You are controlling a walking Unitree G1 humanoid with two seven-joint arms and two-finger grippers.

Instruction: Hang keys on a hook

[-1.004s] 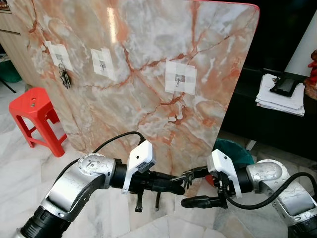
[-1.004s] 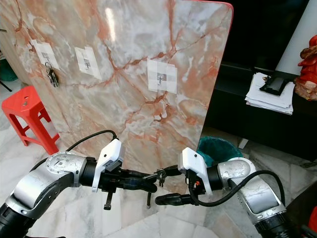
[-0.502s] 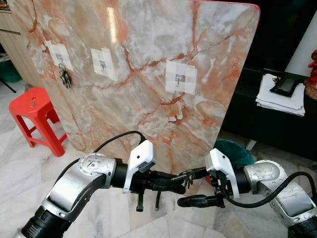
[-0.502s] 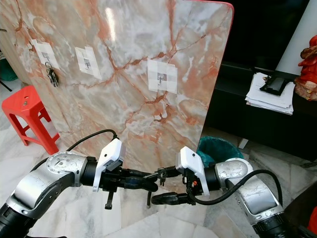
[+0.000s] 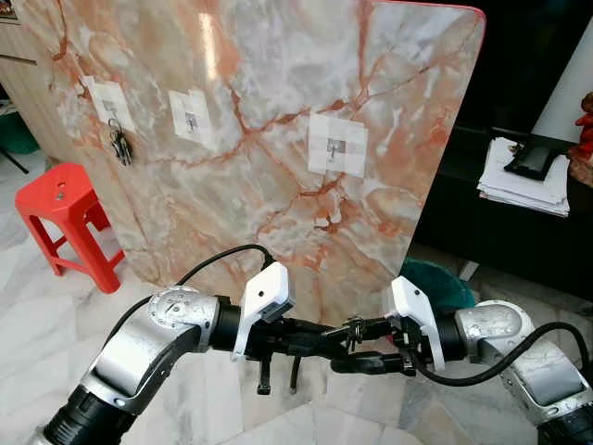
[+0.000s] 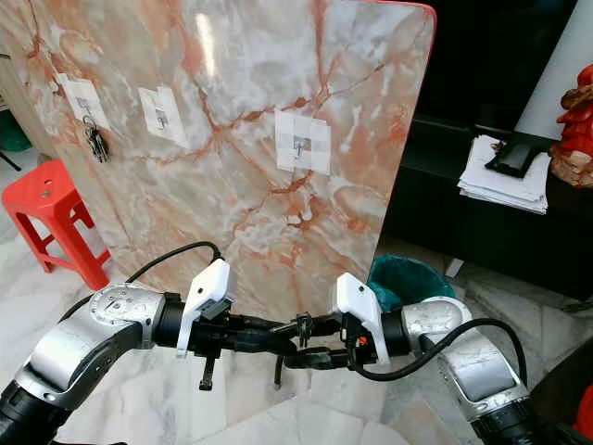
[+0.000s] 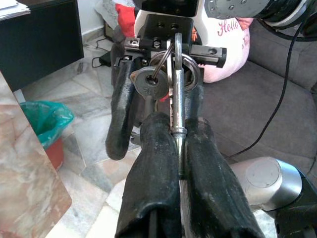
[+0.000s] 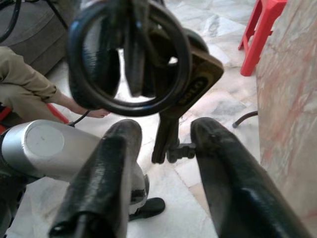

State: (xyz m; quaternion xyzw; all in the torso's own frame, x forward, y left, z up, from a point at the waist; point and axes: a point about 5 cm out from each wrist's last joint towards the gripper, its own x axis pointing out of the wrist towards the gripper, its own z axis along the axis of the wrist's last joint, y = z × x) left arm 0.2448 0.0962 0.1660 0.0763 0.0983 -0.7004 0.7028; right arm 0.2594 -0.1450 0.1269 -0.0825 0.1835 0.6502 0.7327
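Note:
A bunch of keys (image 5: 352,331) on a ring (image 8: 129,54) is held low in front of the marble board (image 5: 278,139). My left gripper (image 5: 335,341) is shut on the bunch's metal clip (image 7: 177,99). My right gripper (image 5: 345,346) faces it from the right, open, with one finger (image 8: 106,163) on either side of a hanging key (image 8: 193,84). Whether those fingers touch the bunch is unclear. Three small hooks are taped to the board: a bare one (image 5: 335,146) at the middle right, a bare one (image 5: 190,120) further left, and the far-left one carrying another key bunch (image 5: 120,146).
A red plastic stool (image 5: 65,218) stands left of the board. A green-lined bin (image 5: 435,278) sits behind my right arm, beside a black cabinet holding a stack of papers (image 5: 523,181). A person's trouser leg and bare foot show low on the floor.
My right gripper's lower finger has risen, narrowing the gap around the keys, and the gripper has edged left toward the left gripper. The left gripper keeps its hold.

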